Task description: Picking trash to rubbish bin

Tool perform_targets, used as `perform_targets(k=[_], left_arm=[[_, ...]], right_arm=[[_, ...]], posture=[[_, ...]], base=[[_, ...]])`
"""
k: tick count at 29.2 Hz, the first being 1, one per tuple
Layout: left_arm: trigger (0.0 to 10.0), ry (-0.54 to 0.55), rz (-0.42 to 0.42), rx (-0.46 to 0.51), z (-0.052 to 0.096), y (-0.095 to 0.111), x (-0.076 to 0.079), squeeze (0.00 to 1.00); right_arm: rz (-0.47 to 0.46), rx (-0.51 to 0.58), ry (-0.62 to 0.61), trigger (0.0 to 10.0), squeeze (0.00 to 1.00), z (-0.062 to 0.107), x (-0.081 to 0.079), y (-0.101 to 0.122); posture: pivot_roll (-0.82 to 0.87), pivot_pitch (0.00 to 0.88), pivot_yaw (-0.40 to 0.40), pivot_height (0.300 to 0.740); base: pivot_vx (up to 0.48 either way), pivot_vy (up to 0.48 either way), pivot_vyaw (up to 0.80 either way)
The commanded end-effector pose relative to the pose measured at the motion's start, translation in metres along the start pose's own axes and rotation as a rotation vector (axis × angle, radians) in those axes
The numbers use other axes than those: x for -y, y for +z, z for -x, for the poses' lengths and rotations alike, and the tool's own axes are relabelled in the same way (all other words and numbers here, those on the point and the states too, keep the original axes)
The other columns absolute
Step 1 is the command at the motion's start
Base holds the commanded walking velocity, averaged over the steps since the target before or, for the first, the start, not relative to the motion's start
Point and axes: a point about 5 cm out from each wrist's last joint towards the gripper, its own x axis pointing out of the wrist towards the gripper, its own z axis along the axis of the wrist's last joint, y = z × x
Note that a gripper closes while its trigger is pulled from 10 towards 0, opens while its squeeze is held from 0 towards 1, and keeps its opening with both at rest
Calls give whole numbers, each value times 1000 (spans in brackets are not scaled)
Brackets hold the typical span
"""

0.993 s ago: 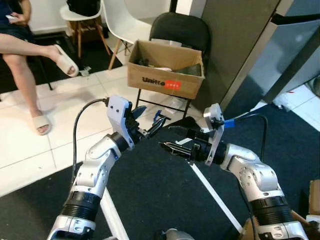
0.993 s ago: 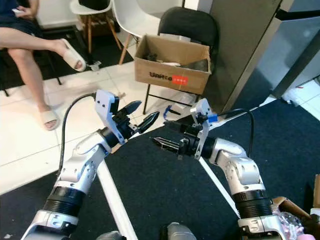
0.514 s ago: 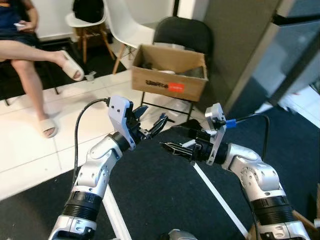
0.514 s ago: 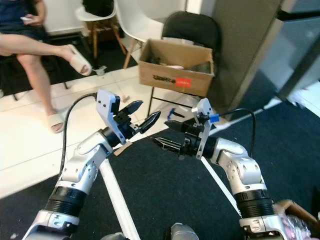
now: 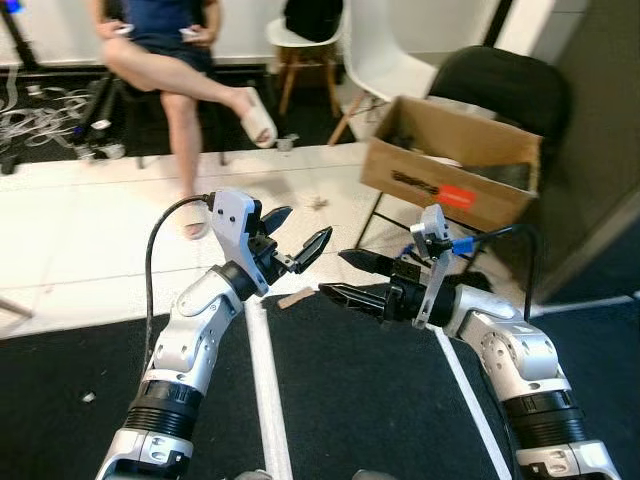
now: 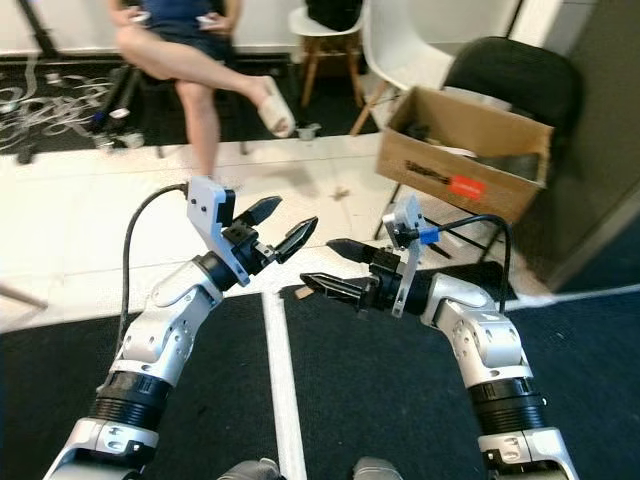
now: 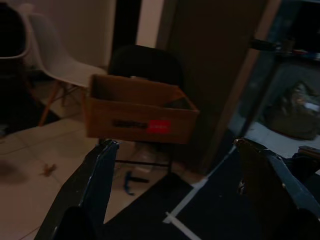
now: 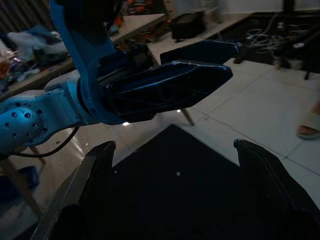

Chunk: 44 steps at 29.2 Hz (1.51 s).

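A small brown scrap [image 5: 296, 298] lies at the edge of the black mat, just below and between my two grippers. Another tiny scrap [image 5: 318, 203] lies farther out on the tiles. An open cardboard box [image 5: 455, 165] with a red label rests on a black folding chair [image 5: 505, 85] to the right; the left wrist view looks at this box [image 7: 140, 117]. My left gripper [image 5: 303, 228] is held out open and empty. Facing it, my right gripper [image 5: 333, 273] is open and empty too. The right wrist view looks at the left gripper's fingers [image 8: 170, 87].
A person [image 5: 190, 60] sits ahead to the left with legs crossed, one sandalled foot raised. A white chair [image 5: 385, 60] stands behind the box. Cables [image 5: 40, 110] lie at the far left. White lines [image 5: 265, 390] cross the black mat under my arms.
The camera has swung to the left, so the box and chair now sit at the right and the person is ahead. Both arms keep the same pose, grippers open.
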Motion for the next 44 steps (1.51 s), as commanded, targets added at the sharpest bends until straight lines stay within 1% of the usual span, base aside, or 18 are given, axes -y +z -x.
perform_targets(k=[1, 6, 9, 16, 26, 28, 30, 31, 32, 33, 34, 35, 36, 38, 39, 40, 43, 44], left_arm=[[10000, -8, -2, -12, -1, -2, 0, 0], [10000, -50, 24, -6, 2, -5, 0, 0], [10000, -56, 16, -17, 5, -9, -1, 0], [10000, -29, -3, -15, 6, -10, -3, 0], [10000, -11, 12, 16, 7, -9, -5, 0], [10000, 7, 17, 26, 7, -8, -6, 0], [10000, 95, 8, 45, 8, -6, -14, 0], [10000, 164, -11, 40, 9, -6, -20, 0], [10000, 164, -11, 40, 9, -6, -20, 0], [10000, 276, -50, 32, 11, -6, -28, 0], [10000, 276, -50, 32, 11, -6, -28, 0], [10000, 320, -74, 31, 13, -5, -31, 0], [10000, 365, -96, 32, 15, -5, -33, 0], [10000, 410, -91, 33, 17, -5, -36, 0], [10000, 421, -89, 33, 17, -5, -37, 0], [10000, 421, -89, 33, 17, -5, -37, 0], [10000, 428, -96, 29, 18, -5, -38, 0], [10000, 433, -106, 32, 18, -4, -38, 0]], right_arm=[[7, 2, 4, 10000, 0, 0, 0, -1], [5, 5, 12, 10000, 0, -1, -1, -1], [4, 5, 15, 10000, 0, -1, -1, -1], [3, 4, 16, 10000, 0, -1, -1, -1], [-2, 10, 16, 10000, 0, -1, 0, -1], [-5, 17, 16, 10000, 0, 0, 0, -1], [-20, 52, 5, 10000, 0, 1, 1, 1], [-25, 70, -5, 10000, 0, 2, 1, 2], [-25, 70, -5, 10000, 0, 2, 1, 2], [-28, 105, -33, 10000, 0, 3, 4, 6], [-28, 105, -33, 10000, 0, 3, 4, 6], [-23, 131, -69, 10000, 0, 3, 7, 9], [-16, 182, -143, 10000, 0, 5, 15, 15], [14, 246, -302, 10000, 0, 12, 32, 23], [21, 261, -342, 10000, 0, 14, 36, 25], [21, 261, -342, 10000, 0, 14, 36, 25], [104, 277, -524, 10000, 0, 25, 49, 29], [128, 285, -631, 10000, 0, 34, 54, 28]], posture=[[-62, 0, -52, 740], [-61, 0, -48, 740], [-62, 0, -47, 740], [-61, 0, -52, 740], [-63, 0, -50, 740], [-64, 0, -50, 740], [-62, 0, -50, 740], [-61, 0, -51, 740], [-61, 0, -51, 740], [-61, 0, -51, 740], [-61, 0, -51, 740], [-59, 0, -52, 740], [-57, 0, -53, 740], [-55, 0, -54, 740], [-55, 0, -54, 740], [-55, 0, -54, 740], [-54, 0, -55, 740], [-55, 0, -55, 740]], base=[[0, 0, 769], [0, 0, 769], [0, 0, 769], [0, 0, 769], [0, 0, 767], [0, 0, 763], [0, 0, 766], [0, 0, 769], [0, 0, 769], [0, 0, 769], [0, 0, 769], [0, 0, 763], [0, 0, 750], [0, 0, 719], [0, 0, 719], [0, 0, 719], [0, 0, 719], [0, 0, 706]])
